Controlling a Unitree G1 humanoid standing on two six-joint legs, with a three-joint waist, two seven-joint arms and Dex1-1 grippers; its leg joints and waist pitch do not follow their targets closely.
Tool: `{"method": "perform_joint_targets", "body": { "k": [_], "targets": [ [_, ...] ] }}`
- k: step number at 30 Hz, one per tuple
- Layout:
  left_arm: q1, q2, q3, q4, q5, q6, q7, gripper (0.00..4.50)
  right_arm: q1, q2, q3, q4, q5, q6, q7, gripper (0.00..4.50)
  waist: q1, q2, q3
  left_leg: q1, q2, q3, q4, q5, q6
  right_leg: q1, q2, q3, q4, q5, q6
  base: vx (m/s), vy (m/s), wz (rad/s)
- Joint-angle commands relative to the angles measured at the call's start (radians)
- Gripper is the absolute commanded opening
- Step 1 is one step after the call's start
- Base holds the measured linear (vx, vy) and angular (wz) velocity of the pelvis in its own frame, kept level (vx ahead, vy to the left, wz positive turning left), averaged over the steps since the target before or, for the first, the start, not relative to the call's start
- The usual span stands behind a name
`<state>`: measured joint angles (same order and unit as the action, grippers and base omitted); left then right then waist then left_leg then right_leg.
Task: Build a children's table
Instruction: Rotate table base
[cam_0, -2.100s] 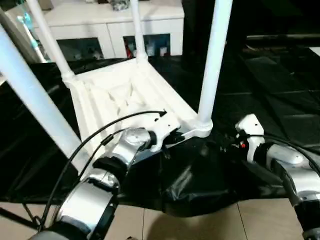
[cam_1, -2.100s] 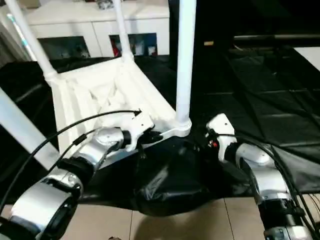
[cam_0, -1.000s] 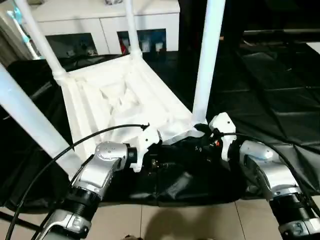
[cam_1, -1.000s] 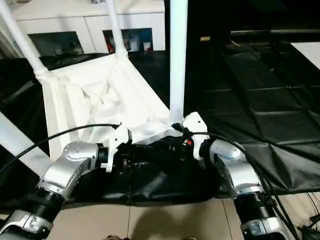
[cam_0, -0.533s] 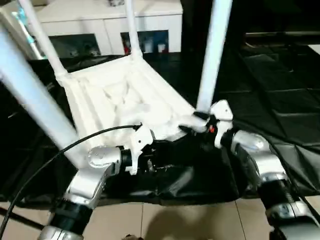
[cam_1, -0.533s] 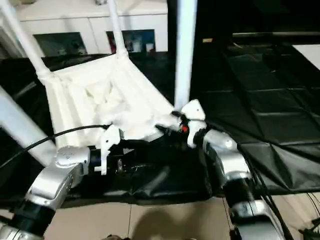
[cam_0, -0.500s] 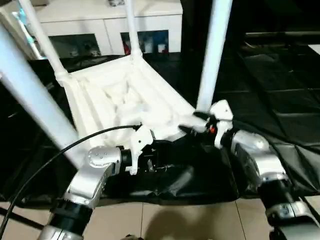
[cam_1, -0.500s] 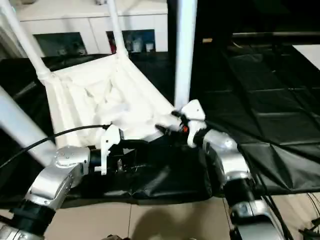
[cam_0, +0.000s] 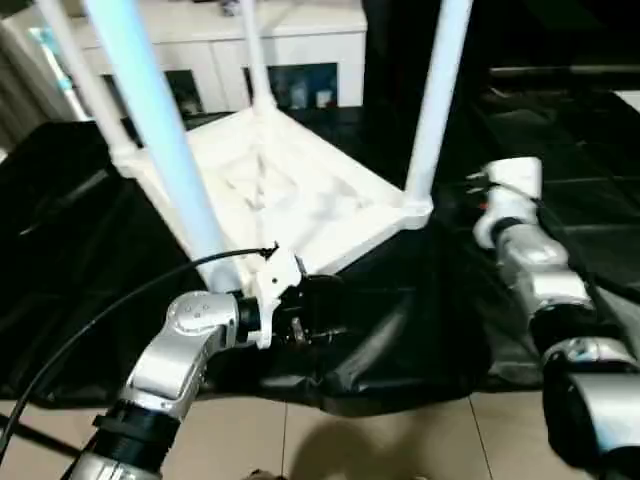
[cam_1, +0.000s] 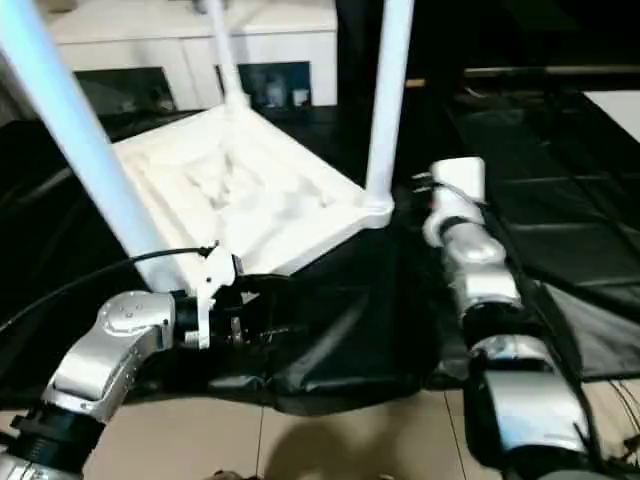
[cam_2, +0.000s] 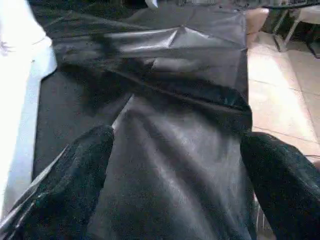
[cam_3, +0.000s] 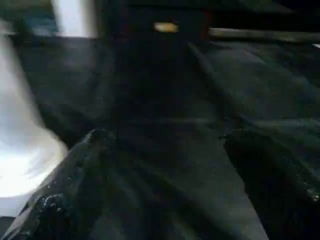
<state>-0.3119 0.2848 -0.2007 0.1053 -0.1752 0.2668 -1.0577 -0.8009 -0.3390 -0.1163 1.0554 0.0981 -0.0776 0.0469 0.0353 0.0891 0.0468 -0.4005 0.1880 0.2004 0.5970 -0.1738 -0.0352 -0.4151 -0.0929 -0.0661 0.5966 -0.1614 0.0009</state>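
Black sheeting (cam_0: 560, 200) covers one work table before one white glass-door cabinet (cam_0: 300, 50). On it lies the white plastic children's table top (cam_0: 290, 200), upside down, four white tube legs (cam_0: 435, 95) standing up. Left wrist view: the left gripper (cam_2: 175, 165) spreads its two black fingers (cam_2: 80, 175) over sheeting, empty. Right wrist view: the right gripper (cam_3: 165, 170) likewise gapes, empty, beside one leg's socket.
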Motion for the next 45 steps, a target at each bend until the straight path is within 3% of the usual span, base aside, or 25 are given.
{"method": "perform_joint_targets", "body": {
  "k": [1,5,7,10,13,16,17,18,19,25,26,27,31,32,34,35,36,38,39,40,45],
  "targets": [
    [0.014,0.028,0.013,-0.033,-0.022,0.009,-0.013,4.48,-0.034,0.001,0.000,0.036,-0.029,-0.037,-0.025,3.96,0.000,-0.018,-0.070,0.016,0.025,-0.017,-0.061,-0.201,0.048,0.055,-0.045,0.028,-0.064,-0.214,-0.220,0.000,0.000,0.00],
    [0.048,0.065,0.057,-0.061,-0.093,0.015,-0.078,4.48,-0.037,0.016,-0.031,0.037,0.017,-0.064,0.107,3.96,-0.008,-0.017,-0.071,0.012,0.027,-0.014,-0.055,-0.177,0.092,0.057,-0.041,0.023,-0.057,-0.184,-0.245,0.000,0.000,0.00],
    [0.062,0.089,0.070,-0.055,-0.106,0.002,-0.108,4.48,-0.036,0.019,-0.027,0.039,0.018,-0.085,0.129,3.96,-0.006,-0.011,-0.071,0.021,0.031,-0.012,-0.053,-0.177,0.101,0.049,-0.037,0.023,-0.057,-0.182,-0.256,0.000,0.000,0.00],
    [0.092,0.132,0.096,-0.054,-0.142,0.020,-0.156,4.48,-0.006,0.036,0.000,-0.001,0.036,-0.101,0.253,3.96,-0.006,-0.009,-0.067,0.022,0.033,-0.011,-0.056,-0.211,0.096,0.048,-0.035,0.023,-0.057,-0.208,-0.260,0.000,0.000,0.00],
    [0.125,0.191,0.102,-0.074,-0.175,0.054,-0.197,4.48,0.084,0.055,0.071,-0.117,0.044,-0.104,0.451,3.96,-0.002,-0.007,-0.063,0.026,0.036,-0.012,-0.062,-0.240,0.089,0.045,-0.033,0.025,-0.056,-0.226,-0.253,0.000,0.000,0.00],
    [0.129,0.201,0.104,-0.071,-0.167,0.052,-0.183,4.48,0.149,0.061,0.099,-0.217,0.070,-0.078,0.552,3.96,0.007,-0.002,-0.061,0.033,0.041,-0.014,-0.066,-0.270,0.076,0.040,-0.034,0.030,-0.060,-0.241,-0.248,0.000,0.000,0.00],
    [0.127,0.201,0.102,-0.063,-0.156,0.036,-0.177,4.48,0.168,0.061,0.112,-0.246,0.073,-0.072,0.575,3.96,0.005,-0.004,-0.059,0.029,0.040,-0.015,-0.070,-0.281,0.068,0.043,-0.034,0.030,-0.060,-0.256,-0.246,0.000,0.000,0.00],
    [0.126,0.200,0.101,-0.057,-0.152,0.027,-0.173,4.48,0.183,0.060,0.124,-0.266,0.075,-0.067,0.603,3.96,0.007,0.001,-0.058,0.032,0.041,-0.016,-0.072,-0.296,0.054,0.040,-0.036,0.031,-0.062,-0.277,-0.241,0.000,0.000,0.00],
    [0.123,0.199,0.099,-0.051,-0.146,0.018,-0.170,4.48,0.201,0.059,0.142,-0.295,0.080,-0.051,0.637,3.96,0.005,-0.002,-0.057,0.031,0.040,-0.016,-0.073,-0.304,0.050,0.042,-0.036,0.031,-0.064,-0.286,-0.237,0.000,0.000,0.00],
    [0.081,0.166,0.068,-0.011,-0.118,0.010,-0.122,4.48,0.260,0.058,0.221,-0.407,0.060,0.004,0.755,3.96,0.001,-0.003,-0.055,0.029,0.038,-0.020,-0.076,-0.339,0.027,0.041,-0.043,0.035,-0.073,-0.367,-0.202,0.000,0.000,0.00],
    [0.071,0.159,0.061,-0.002,-0.108,0.013,-0.105,4.48,0.259,0.058,0.227,-0.412,0.051,0.005,0.755,3.96,0.000,-0.009,-0.055,0.028,0.037,-0.020,-0.076,-0.334,0.028,0.042,-0.042,0.035,-0.074,-0.375,-0.197,0.000,0.000,0.00],
    [0.064,0.154,0.057,0.004,-0.100,0.014,-0.092,4.48,0.258,0.058,0.230,-0.415,0.044,0.007,0.751,3.96,0.001,-0.006,-0.056,0.030,0.038,-0.022,-0.076,-0.329,0.027,0.039,-0.044,0.036,-0.075,-0.375,-0.199,0.000,0.000,0.00],
    [0.024,0.115,0.034,0.065,-0.021,-0.012,0.019,4.48,0.236,0.047,0.244,-0.385,-0.020,0.021,0.689,3.96,-0.001,-0.013,-0.055,0.028,0.036,-0.023,-0.076,-0.316,0.024,0.040,-0.045,0.036,-0.076,-0.380,-0.193,0.000,0.000,0.00],
    [0.014,0.100,0.026,0.078,-0.008,-0.006,0.042,4.48,0.231,0.045,0.244,-0.377,-0.029,0.024,0.678,3.96,-0.003,-0.021,-0.054,0.028,0.035,-0.020,-0.074,-0.315,0.024,0.038,-0.044,0.037,-0.081,-0.390,-0.186,0.000,0.000,0.00],
    [-0.007,0.068,0.000,0.107,0.010,-0.021,0.056,4.48,0.227,0.042,0.234,-0.381,-0.025,0.037,0.663,3.96,0.000,-0.020,-0.054,0.029,0.035,-0.021,-0.072,-0.304,0.031,0.038,-0.047,0.038,-0.082,-0.401,-0.182,0.000,0.000,0.00],
    [-0.019,0.051,-0.009,0.122,0.014,-0.019,0.067,4.48,0.223,0.040,0.230,-0.382,-0.027,0.044,0.647,3.96,0.003,-0.014,-0.054,0.031,0.036,-0.021,-0.072,-0.303,0.032,0.036,-0.046,0.038,-0.083,-0.401,-0.182,0.000,0.000,0.00],
    [-0.034,0.029,-0.021,0.139,0.017,-0.022,0.075,4.48,0.216,0.036,0.224,-0.375,-0.031,0.043,0.628,3.96,0.003,-0.011,-0.055,0.031,0.036,-0.021,-0.072,-0.302,0.032,0.036,-0.045,0.038,-0.083,-0.395,-0.182,0.000,0.000,0.00],
    [-0.061,-0.007,-0.041,0.169,0.030,-0.009,0.101,4.48,0.209,0.028,0.215,-0.373,-0.037,0.054,0.604,3.96,0.004,-0.018,-0.056,0.026,0.036,-0.023,-0.073,-0.292,0.029,0.042,-0.047,0.037,-0.079,-0.361,-0.190,0.000,0.000,0.00],
    [-0.069,-0.018,-0.048,0.179,0.036,-0.005,0.110,4.48,0.209,0.026,0.212,-0.375,-0.040,0.061,0.601,3.96,0.003,-0.012,-0.057,0.026,0.035,-0.022,-0.072,-0.284,0.031,0.042,-0.044,0.036,-0.079,-0.338,-0.193,0.000,0.000,0.00],
    [-0.076,-0.024,-0.057,0.186,0.042,-0.008,0.113,4.48,0.214,0.021,0.214,-0.386,-0.045,0.061,0.606,3.96,0.002,-0.013,-0.058,0.026,0.035,-0.022,-0.070,-0.281,0.033,0.043,-0.043,0.036,-0.077,-0.321,-0.198,0.000,0.000,0.00],
    [-0.147,-0.074,-0.077,0.279,0.125,0.031,0.244,4.48,0.242,-0.006,0.211,-0.433,-0.068,0.065,0.595,3.96,0.001,-0.017,-0.065,0.018,0.030,-0.020,-0.058,-0.203,0.078,0.053,-0.044,0.032,-0.070,-0.224,-0.216,0.000,0.000,0.00]
  ]
}}
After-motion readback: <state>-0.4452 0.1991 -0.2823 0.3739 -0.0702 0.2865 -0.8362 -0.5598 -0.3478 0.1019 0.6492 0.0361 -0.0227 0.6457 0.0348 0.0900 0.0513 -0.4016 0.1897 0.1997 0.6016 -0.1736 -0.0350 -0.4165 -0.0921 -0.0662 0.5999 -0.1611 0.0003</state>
